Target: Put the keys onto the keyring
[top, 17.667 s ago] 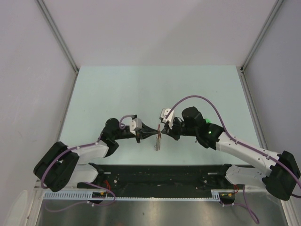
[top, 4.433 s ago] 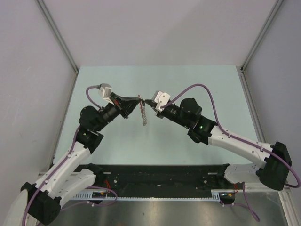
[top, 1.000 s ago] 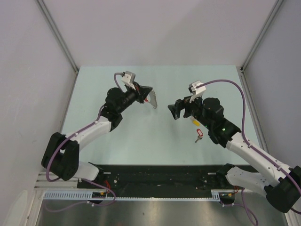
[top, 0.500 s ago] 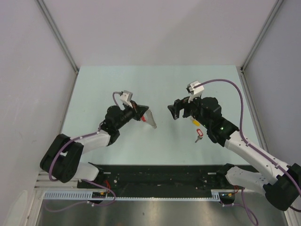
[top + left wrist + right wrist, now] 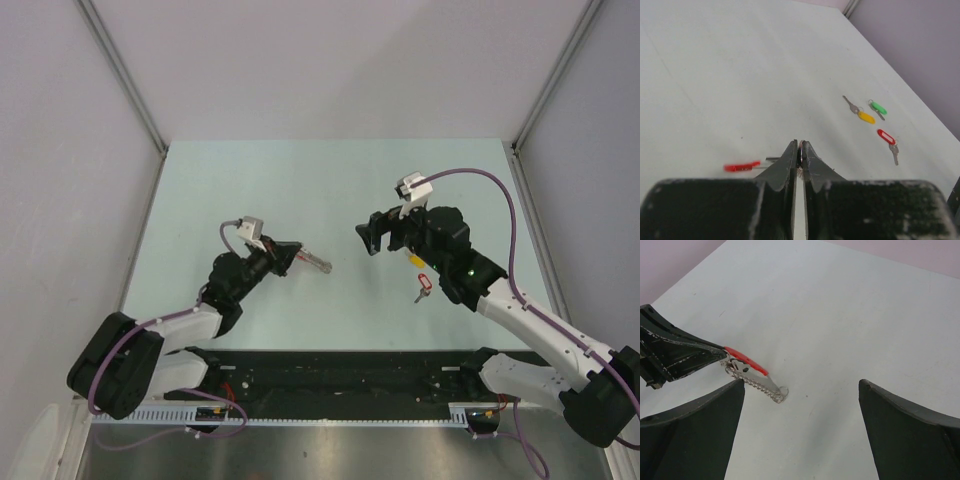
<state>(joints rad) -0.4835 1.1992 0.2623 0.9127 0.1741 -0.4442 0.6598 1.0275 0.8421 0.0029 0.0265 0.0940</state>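
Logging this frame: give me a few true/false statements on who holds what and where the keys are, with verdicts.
1. The left gripper is shut on the keyring. True.
2. The right gripper holds a key. False: its fingers stand wide apart with nothing between them.
3. The yellow key, green key and red key lie loose on the table. True.
4. Those three keys lie on the left gripper's side of the table. False: they lie over on the right gripper's side.
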